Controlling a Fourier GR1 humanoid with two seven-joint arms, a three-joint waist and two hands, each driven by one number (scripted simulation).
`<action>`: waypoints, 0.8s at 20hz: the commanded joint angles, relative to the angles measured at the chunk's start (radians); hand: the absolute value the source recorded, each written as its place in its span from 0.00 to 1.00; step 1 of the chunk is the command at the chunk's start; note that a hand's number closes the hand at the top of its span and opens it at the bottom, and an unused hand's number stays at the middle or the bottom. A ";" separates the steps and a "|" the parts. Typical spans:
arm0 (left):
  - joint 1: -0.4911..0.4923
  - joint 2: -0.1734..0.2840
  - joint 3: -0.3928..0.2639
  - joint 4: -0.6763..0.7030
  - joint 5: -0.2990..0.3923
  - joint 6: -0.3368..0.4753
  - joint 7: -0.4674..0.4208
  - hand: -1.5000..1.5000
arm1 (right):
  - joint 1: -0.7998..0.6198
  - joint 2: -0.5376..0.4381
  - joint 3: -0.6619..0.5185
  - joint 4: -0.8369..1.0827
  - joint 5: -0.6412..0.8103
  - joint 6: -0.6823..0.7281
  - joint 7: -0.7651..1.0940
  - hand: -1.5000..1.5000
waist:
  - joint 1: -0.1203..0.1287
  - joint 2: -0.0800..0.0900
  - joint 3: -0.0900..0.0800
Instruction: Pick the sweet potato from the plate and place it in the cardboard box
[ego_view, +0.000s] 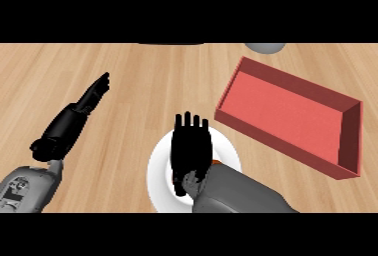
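Because the right hand (192, 150) hangs palm-down over the white plate (159, 165) with fingers straight and apart, it looks poised to close on the sweet potato (215, 162), which shows only as an orange sliver at the hand's right edge. Beyond and right of that hand lies the red-lined cardboard box (295, 112), open-topped to receive it. Off to the left, the left hand (92, 95) rests open above the tabletop (148, 75).
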 joint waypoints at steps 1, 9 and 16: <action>0.017 -0.015 0.002 0.025 -0.018 0.002 -0.033 0.50 | -0.040 0.024 0.022 0.049 -0.029 0.001 0.226 0.00 | 0.003 0.001 0.000; 0.060 -0.019 0.016 -0.011 -0.027 -0.025 -0.032 0.50 | 0.042 0.024 0.041 0.082 -0.016 -0.060 0.129 0.00 | -0.005 0.000 0.001; 0.031 -0.006 0.051 -0.019 -0.020 -0.059 -0.023 0.50 | 0.033 0.024 0.056 0.159 -0.013 -0.080 0.121 0.00 | -0.007 0.000 0.001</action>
